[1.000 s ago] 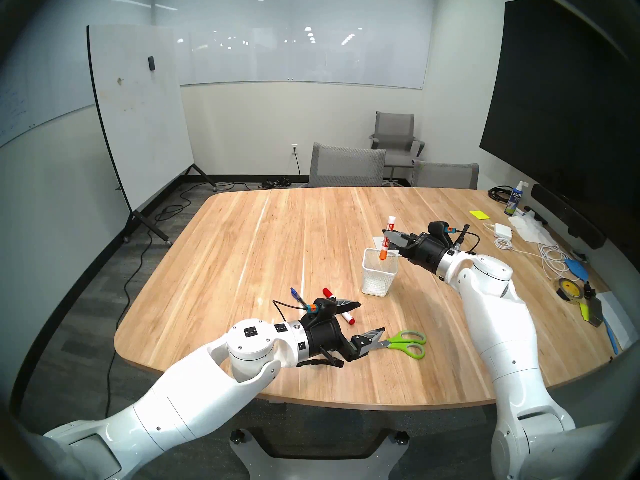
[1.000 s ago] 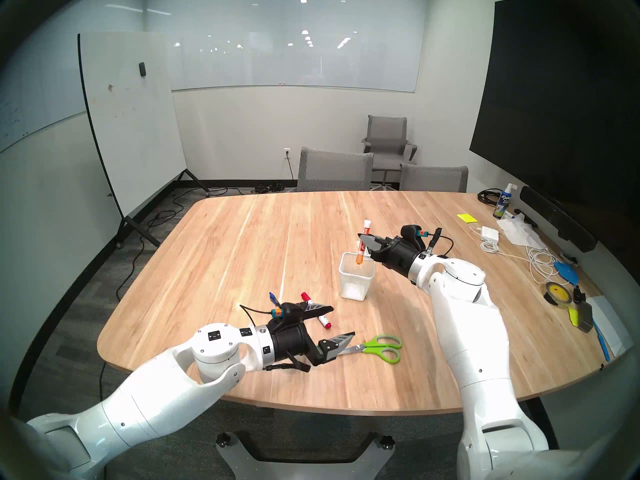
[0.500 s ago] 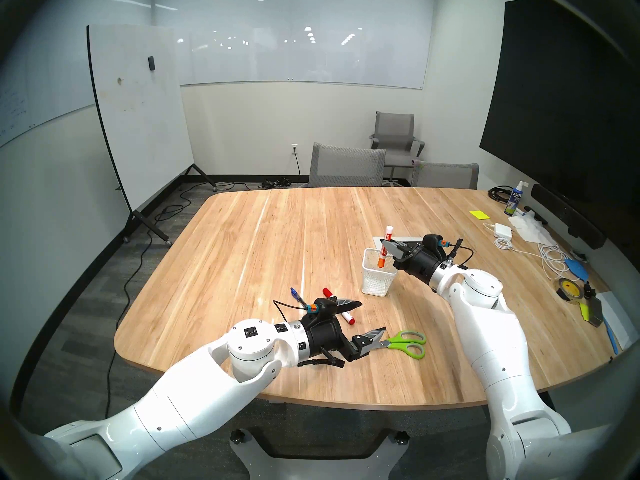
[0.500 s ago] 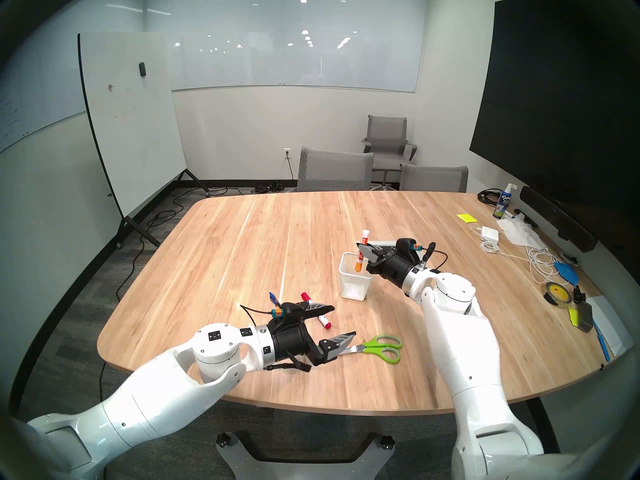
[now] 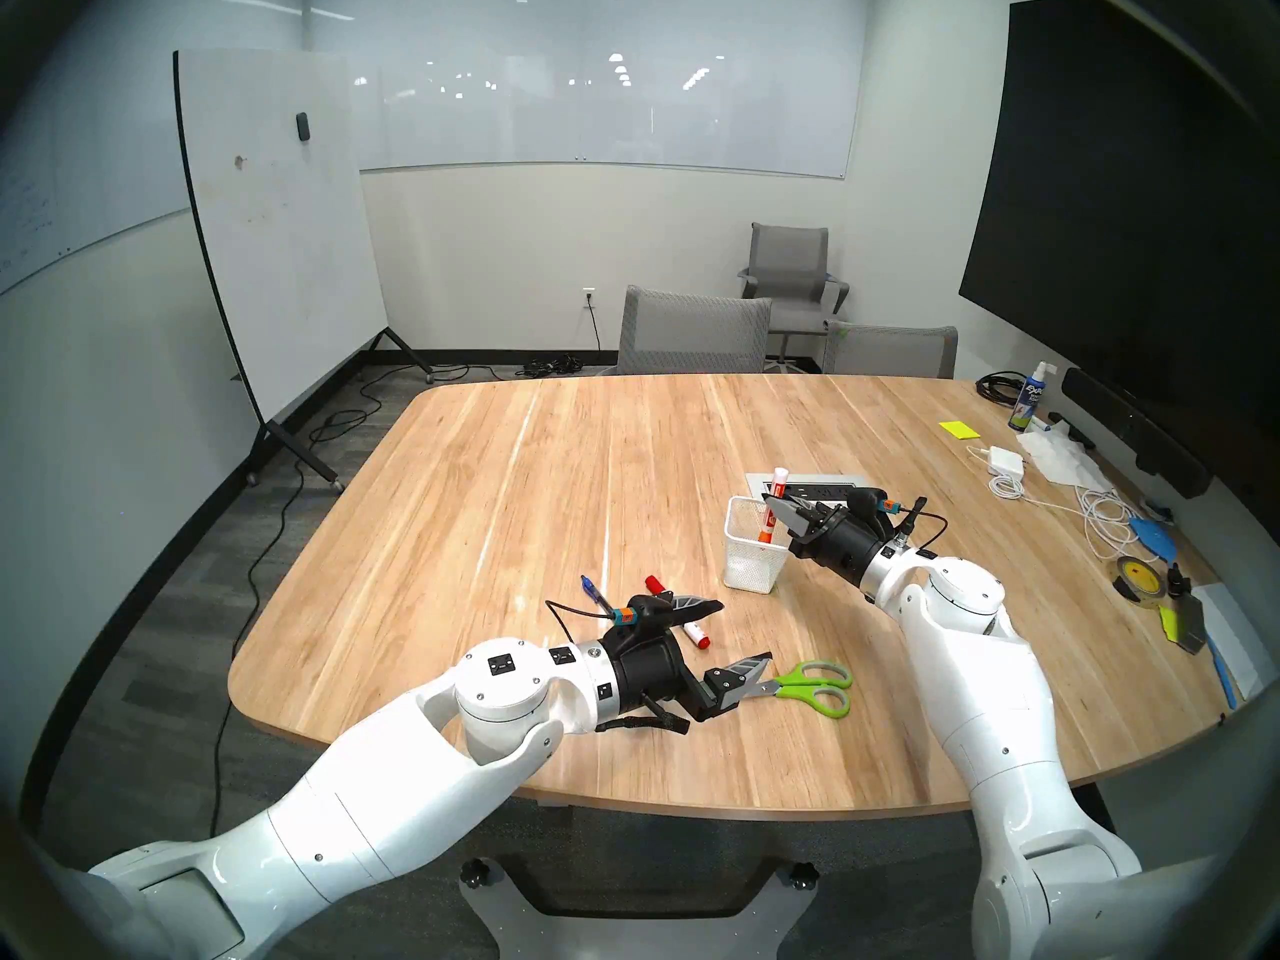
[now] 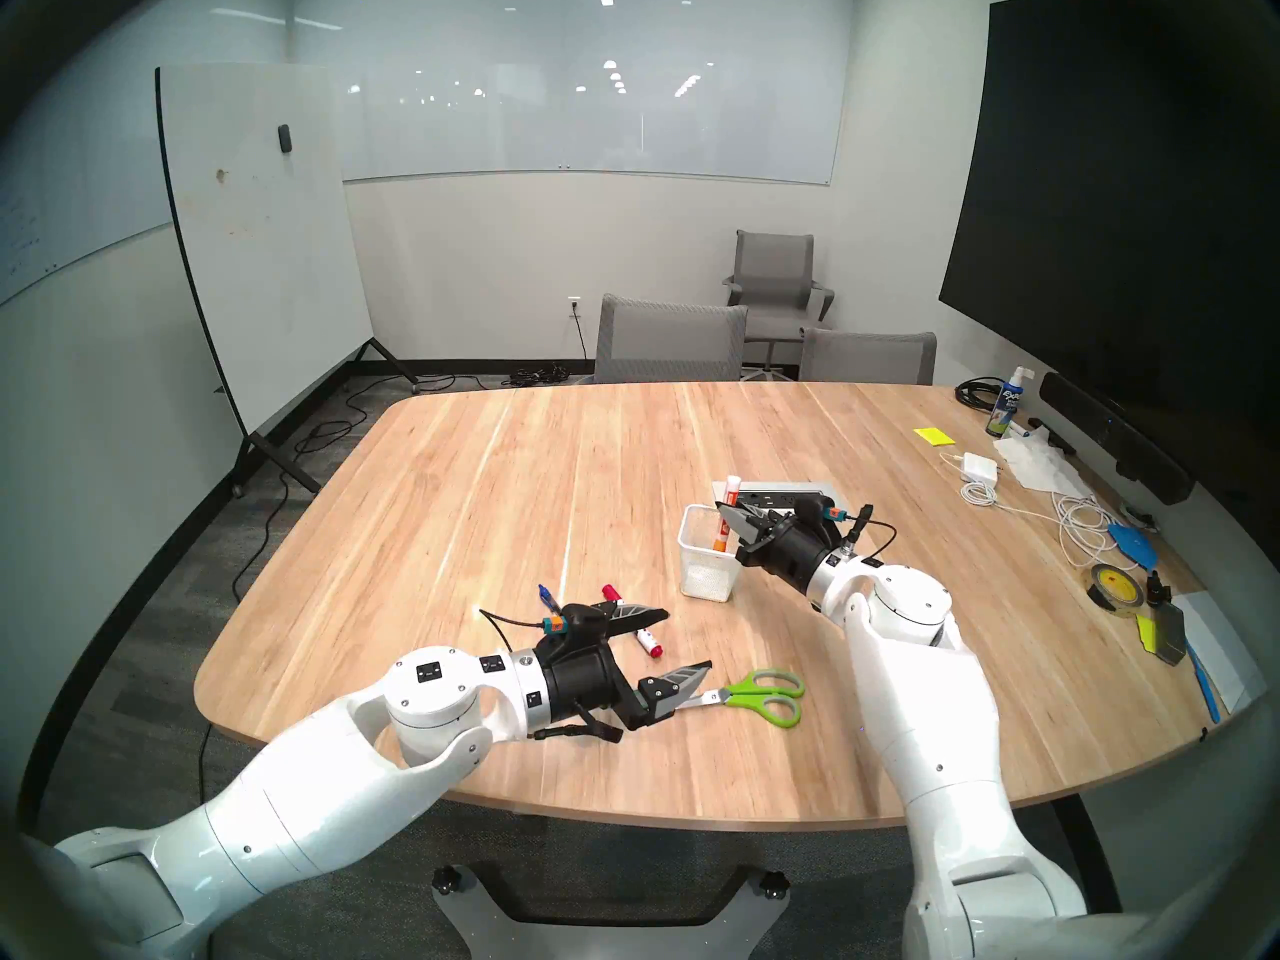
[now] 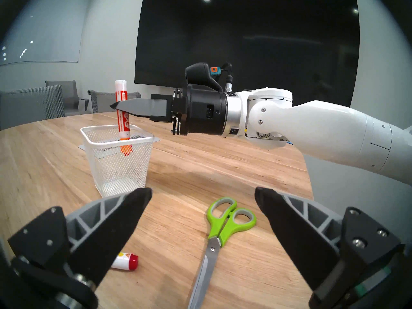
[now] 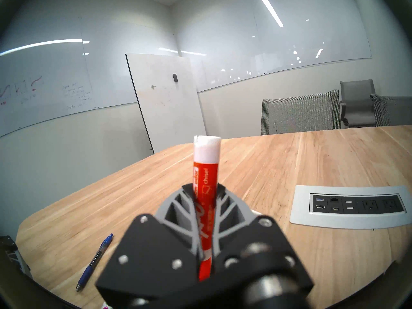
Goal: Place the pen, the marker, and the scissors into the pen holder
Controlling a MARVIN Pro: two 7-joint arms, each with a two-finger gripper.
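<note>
Left wrist cam: right gripper (image 7: 113, 106) jaws were clamped on orange marker (image 7: 122, 105), lower end inside pen holder (image 7: 118, 159) below; probably not touching bottom. Left gripper (image 7: 202, 198) jaws gaped empty, scissors (image 7: 219, 230) on surface (image 7: 44, 168) between/below them.

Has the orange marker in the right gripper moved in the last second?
Yes. The orange marker, held by the right gripper, has sunk: against the pen holder, its orange cap now sits well below the rim, where before it was only about level with it.

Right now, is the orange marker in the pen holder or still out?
Partly in: the orange marker stands upright, lower end below the pen holder rim, right gripper clamping it.
</note>
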